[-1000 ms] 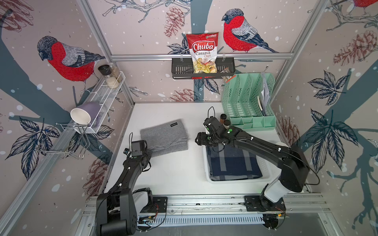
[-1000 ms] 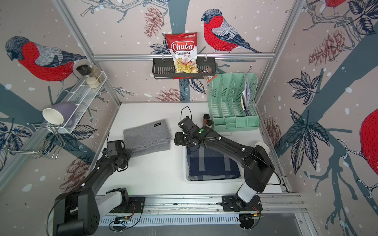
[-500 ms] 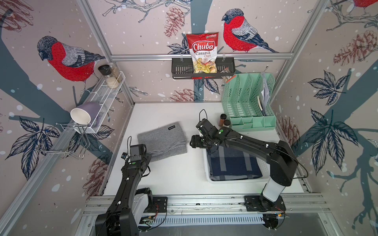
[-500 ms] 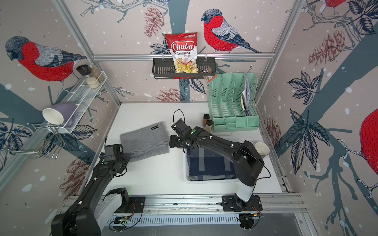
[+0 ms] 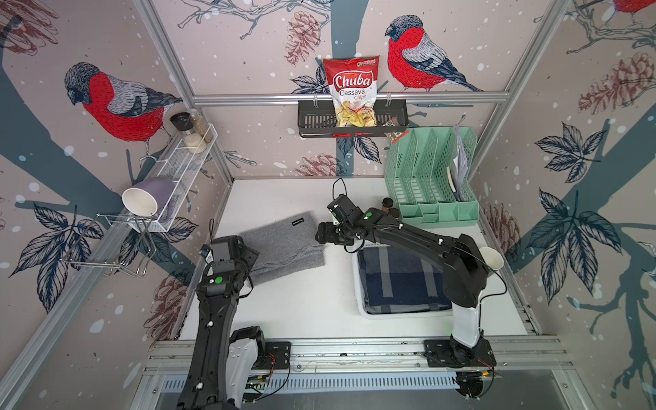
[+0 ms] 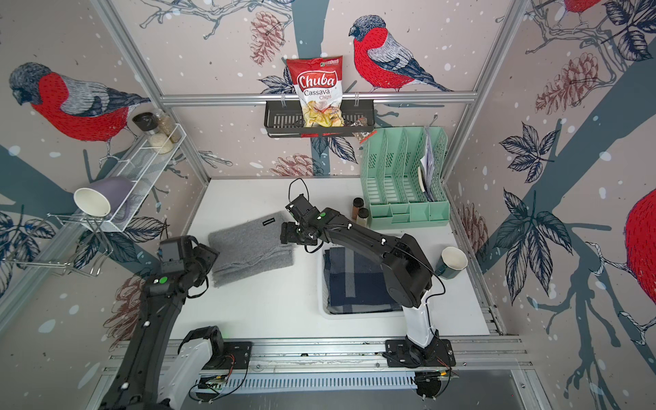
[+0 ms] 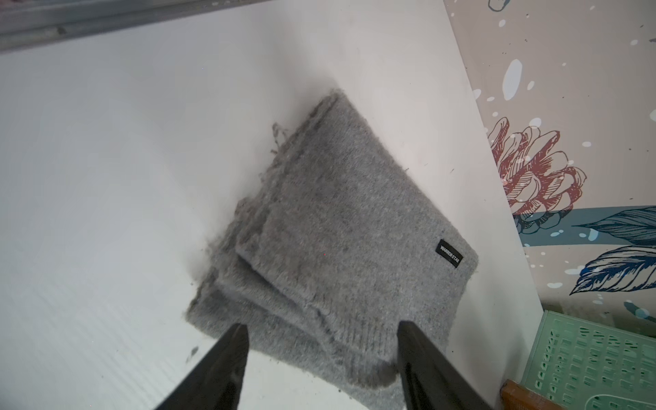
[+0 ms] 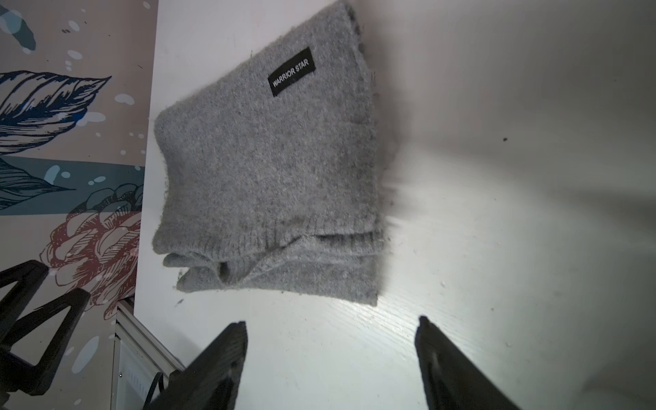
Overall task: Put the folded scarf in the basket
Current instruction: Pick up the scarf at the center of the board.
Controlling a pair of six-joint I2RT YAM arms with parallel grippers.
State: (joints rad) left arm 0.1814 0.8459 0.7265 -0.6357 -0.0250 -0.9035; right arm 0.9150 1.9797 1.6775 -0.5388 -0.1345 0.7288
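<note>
The scarf (image 5: pixel 280 248), grey and folded, is seen in both top views lying on the bench (image 5: pixel 301 312) left of centre. It is well apart from the basket (image 5: pixel 401 314), in which a dark checked cloth (image 5: pixel 397 280) is already laid. Against a second ago, the scarf has been turned a little and shifted slightly toward the left arm. The left gripper (image 5: pixel 248 257), shut then, is now at the scarf's left edge, and the right gripper (image 5: pixel 321 235) has been brought from the basket's far corner to just beside the scarf's right edge. In the left wrist view the left gripper (image 7: pixel 321 324) is shown with jaws spread wide over a corner of the scarf, with nothing clamped. In the right wrist view the right gripper (image 8: pixel 332 321) is likewise spread wide and empty, with bare bench between its tips and the scarf's layered edge. The scarf is judged to have been released after a nudge. A grasp from both sides seems to be in preparation, and the carry to the basket is not yet begun.
</note>
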